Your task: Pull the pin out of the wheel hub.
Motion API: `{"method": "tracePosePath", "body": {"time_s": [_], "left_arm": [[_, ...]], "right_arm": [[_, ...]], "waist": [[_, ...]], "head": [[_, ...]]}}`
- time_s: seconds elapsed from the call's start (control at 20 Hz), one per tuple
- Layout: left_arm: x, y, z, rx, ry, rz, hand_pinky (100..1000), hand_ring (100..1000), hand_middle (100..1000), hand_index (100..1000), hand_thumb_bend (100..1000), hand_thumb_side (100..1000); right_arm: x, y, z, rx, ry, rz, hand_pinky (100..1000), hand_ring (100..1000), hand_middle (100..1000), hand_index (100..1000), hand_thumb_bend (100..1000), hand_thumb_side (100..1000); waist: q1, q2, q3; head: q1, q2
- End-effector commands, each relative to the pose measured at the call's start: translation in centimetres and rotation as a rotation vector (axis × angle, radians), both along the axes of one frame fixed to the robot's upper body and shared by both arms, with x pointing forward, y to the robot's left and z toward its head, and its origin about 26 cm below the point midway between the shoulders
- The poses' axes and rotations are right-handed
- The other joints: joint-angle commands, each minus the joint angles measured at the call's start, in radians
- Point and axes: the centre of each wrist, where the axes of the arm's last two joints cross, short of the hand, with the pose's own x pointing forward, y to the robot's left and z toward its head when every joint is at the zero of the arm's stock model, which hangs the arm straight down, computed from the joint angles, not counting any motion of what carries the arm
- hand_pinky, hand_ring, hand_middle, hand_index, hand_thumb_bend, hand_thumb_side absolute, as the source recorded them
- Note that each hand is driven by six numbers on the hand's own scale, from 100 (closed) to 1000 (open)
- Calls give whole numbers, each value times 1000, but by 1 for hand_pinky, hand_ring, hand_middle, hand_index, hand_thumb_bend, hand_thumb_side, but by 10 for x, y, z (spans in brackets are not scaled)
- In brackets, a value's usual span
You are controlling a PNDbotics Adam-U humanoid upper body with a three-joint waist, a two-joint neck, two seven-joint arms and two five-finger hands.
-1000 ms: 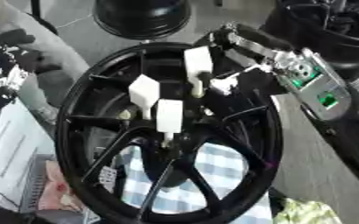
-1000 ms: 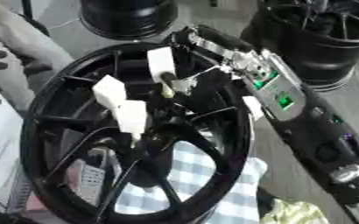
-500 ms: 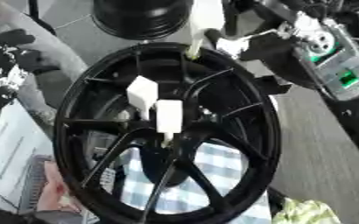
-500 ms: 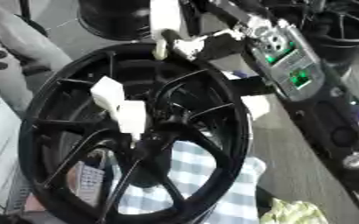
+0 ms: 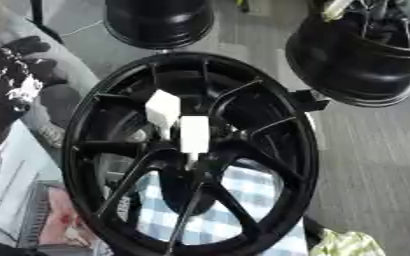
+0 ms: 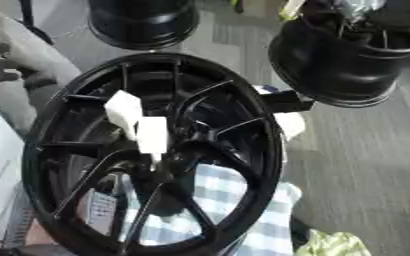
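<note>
The black wheel hub (image 5: 191,150) lies flat in the middle, its spokes meeting at the centre. Two white block-shaped pins stand near that centre: one (image 5: 163,109) on the upper left, the other (image 5: 194,134) just right of it and lower. Of my right hand (image 5: 403,4) only grey bits show at the top right edge, above another rim. A pale piece (image 5: 334,7) shows beside it; I cannot make out whether the hand holds it. My left hand is at the left edge.
A black rim (image 5: 359,60) stands at the upper right and another (image 5: 160,20) at the top centre. A black block (image 6: 283,100) and a white piece (image 6: 289,124) sit by the hub's right side. Checked cloth (image 5: 235,200) lies beneath. A yellow-green rag (image 5: 348,243) is at the bottom right.
My right hand rose with a white pin off the hub's upper right and left toward the top right edge. Two pins stay in the hub where there were three.
</note>
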Motion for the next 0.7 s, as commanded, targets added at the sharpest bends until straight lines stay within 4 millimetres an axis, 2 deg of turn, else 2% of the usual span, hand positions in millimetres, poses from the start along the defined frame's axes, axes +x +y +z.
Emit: {"method": "tracePosePath", "body": {"time_s": [0.05,0.2,0.5,0.7], "left_arm": [[-1,5,10,17,-26,12,763,773,791,870,381,453],[-1,6,10,16,-28,17,763,773,791,870,380,454],[-2,9,9,12,-31,35,763,774,792,870,380,454],[-3,9,8,7,-30,40,763,774,792,870,381,454]], "right_arm": [[-19,-31,11,43,-46,-86,346,388,279,462,100,295],[-30,-58,-13,80,-11,-199,352,392,282,464,100,295],[-57,-120,-82,206,49,-534,408,434,320,506,100,291],[-78,-148,-125,260,92,-733,473,477,367,553,100,293]], "waist": [[5,-14,-5],[9,-12,-9],[14,-10,-16],[14,-10,-16]], "head": [[6,5],[3,5],[7,5],[6,5]]}}
